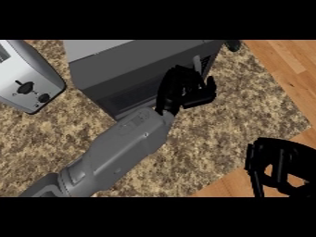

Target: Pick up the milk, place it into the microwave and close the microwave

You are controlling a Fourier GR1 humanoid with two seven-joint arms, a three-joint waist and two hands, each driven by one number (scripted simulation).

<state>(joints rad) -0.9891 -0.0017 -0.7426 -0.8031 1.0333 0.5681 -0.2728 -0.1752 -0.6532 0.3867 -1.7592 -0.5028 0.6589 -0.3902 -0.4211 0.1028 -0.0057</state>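
The dark grey microwave (129, 65) stands at the top middle of the speckled counter (242, 115). Its front face points toward the lower right, and its door looks shut or nearly shut. My left hand (183, 90) lies against that front near the right corner, fingers bent and curled and holding nothing. My left forearm (119, 152) comes in from the lower left. My right hand (283, 166) rests open at the lower right, over the counter's edge. No milk carton shows anywhere, and I cannot see inside the microwave.
A silver toaster (20, 76) sits at the upper left, close beside the microwave. The counter ends at the right, with wooden floor (297, 78) beyond its edge. A small dark object (234, 45) shows just behind the microwave's right corner.
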